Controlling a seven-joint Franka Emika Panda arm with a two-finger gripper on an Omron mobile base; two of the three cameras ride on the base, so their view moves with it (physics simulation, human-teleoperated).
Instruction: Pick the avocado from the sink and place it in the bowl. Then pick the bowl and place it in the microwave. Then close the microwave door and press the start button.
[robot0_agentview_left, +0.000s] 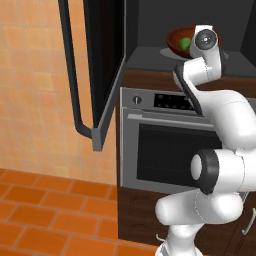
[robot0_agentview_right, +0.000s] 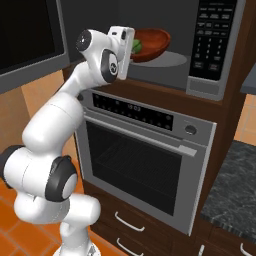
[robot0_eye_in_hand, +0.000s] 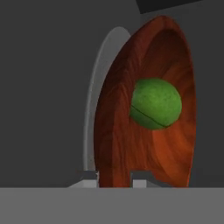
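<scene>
Inside the microwave (robot0_agentview_right: 210, 45), the pincer (robot0_eye_in_hand: 114, 177) pinches the rigid, light bowl (robot0_eye_in_hand: 131, 131) by its 6 o'clock rim; avocado (robot0_eye_in_hand: 155, 103) may roll.

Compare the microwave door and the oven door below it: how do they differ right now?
The microwave door stands swung wide open to the left, while the oven door is shut flush. The microwave door carries a long dark bar handle running vertically; the oven door has a horizontal steel handle along its top. The microwave door is mostly black glass; the oven door is steel-framed. Both have dark glass panels.
</scene>
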